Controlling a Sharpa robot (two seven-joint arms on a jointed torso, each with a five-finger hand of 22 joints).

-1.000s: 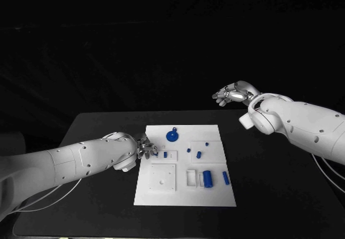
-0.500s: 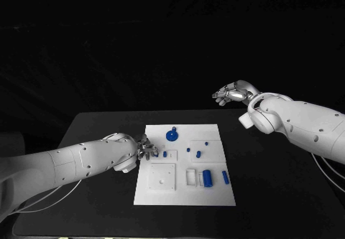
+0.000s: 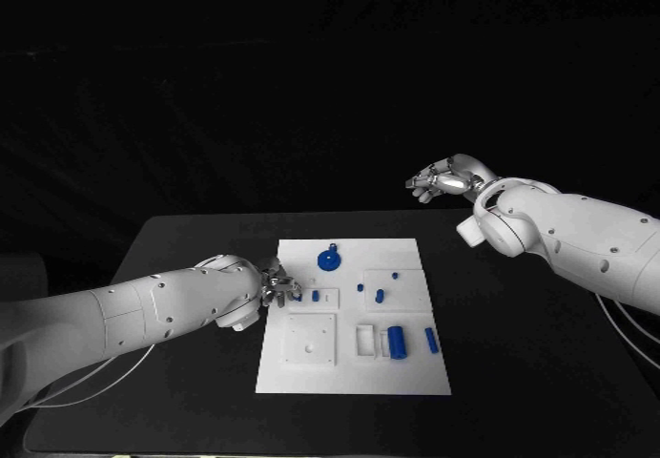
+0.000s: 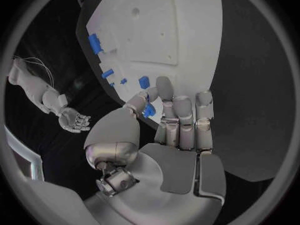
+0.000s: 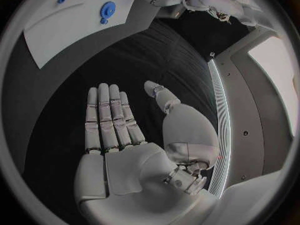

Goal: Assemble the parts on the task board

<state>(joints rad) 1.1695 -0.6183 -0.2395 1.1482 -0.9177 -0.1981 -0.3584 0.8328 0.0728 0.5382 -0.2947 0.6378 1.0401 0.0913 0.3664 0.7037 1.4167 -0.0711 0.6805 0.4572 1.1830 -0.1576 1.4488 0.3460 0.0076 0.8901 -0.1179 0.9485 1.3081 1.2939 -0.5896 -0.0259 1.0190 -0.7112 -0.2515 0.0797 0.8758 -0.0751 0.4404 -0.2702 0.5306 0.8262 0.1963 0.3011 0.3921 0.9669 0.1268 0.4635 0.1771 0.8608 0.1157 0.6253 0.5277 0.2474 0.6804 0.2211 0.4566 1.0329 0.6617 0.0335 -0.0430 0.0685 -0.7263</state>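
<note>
left robot hand (image 3: 279, 284) low, right robot hand (image 3: 443, 178) raised, flat

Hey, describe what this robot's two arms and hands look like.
Both arms are smooth white shells dotted with small dark screw holes. The left hand and right hand are silver metal with segmented fingers. Thin pale cables trail below each arm.

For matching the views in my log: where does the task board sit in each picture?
Head view: task board in the middle of the table.
Left wrist view: task board just beyond the left hand's fingers.
Right wrist view: task board across the table from the right hand.
Shared landmark: left hand at the board's edge.
</note>
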